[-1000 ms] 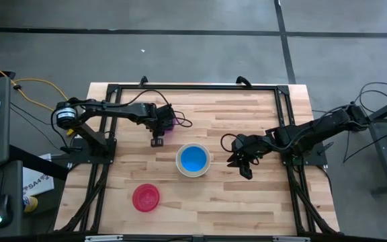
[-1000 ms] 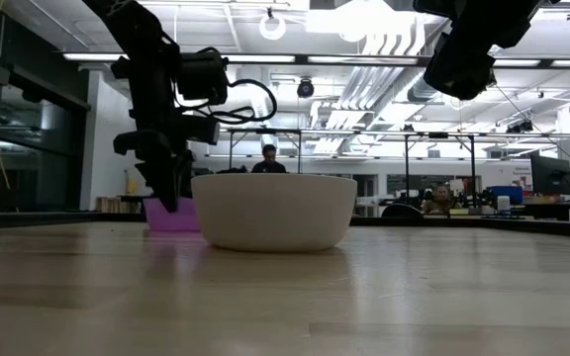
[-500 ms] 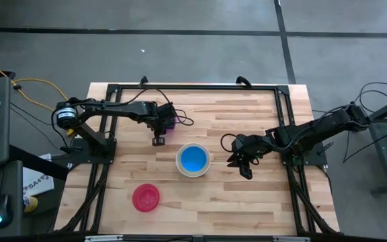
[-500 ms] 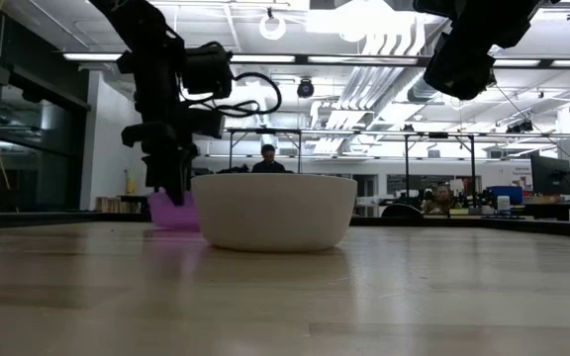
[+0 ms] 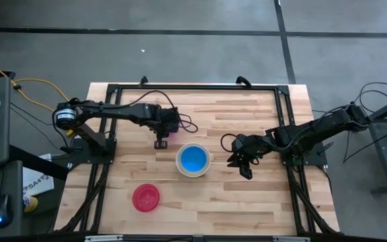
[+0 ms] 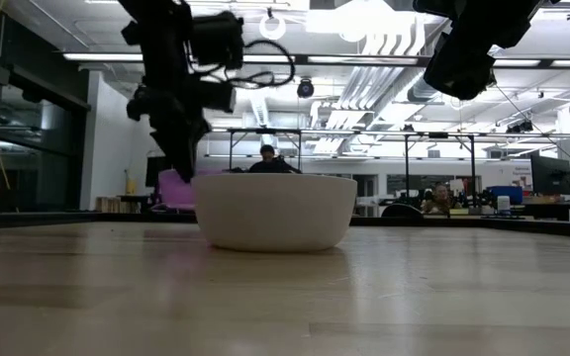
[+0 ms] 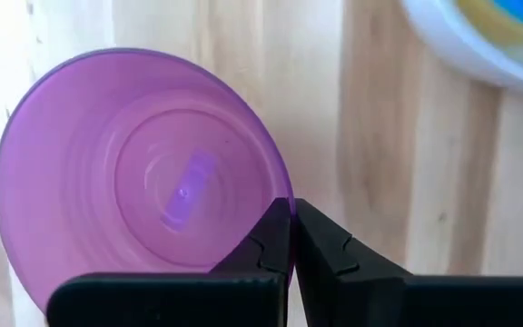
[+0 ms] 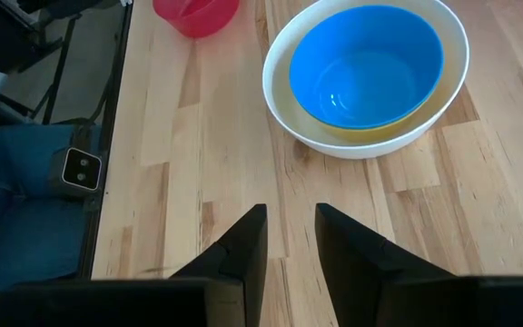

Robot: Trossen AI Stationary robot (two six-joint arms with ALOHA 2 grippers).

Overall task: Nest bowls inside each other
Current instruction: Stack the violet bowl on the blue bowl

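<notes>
My left gripper (image 7: 291, 213) is shut on a purple bowl (image 7: 143, 173), which hangs above the table's far left part (image 5: 170, 124), left of the white bowl in the low view (image 6: 174, 188). The white bowl (image 5: 180, 165) stands mid-table on its base. A yellow bowl (image 8: 370, 133) sits inside it, and a blue bowl (image 5: 193, 158) sits inside the yellow one. A red-pink bowl (image 5: 146, 197) stands near the front left. My right gripper (image 8: 291, 222) hovers open, right of the white bowl, with nothing between its fingers. My left gripper pinches the purple bowl's wall at the rim (image 7: 278, 189), on the side toward the white bowl, one finger inside and one outside. The fingers come from above, pointing steeply down. The bowl hangs beside them, mouth up and lifted clear of the table.
A black frame (image 5: 193, 87) runs around the tabletop's edges. Bare wood lies between the stacked bowls and the red-pink bowl, and along the front edge. People and desks show in the room beyond the table in the low view.
My left gripper has risen and gone toward the table's right, toward the white bowl. The purple bowl went with it: it stood on the table a second ago and now hangs clear of it.
</notes>
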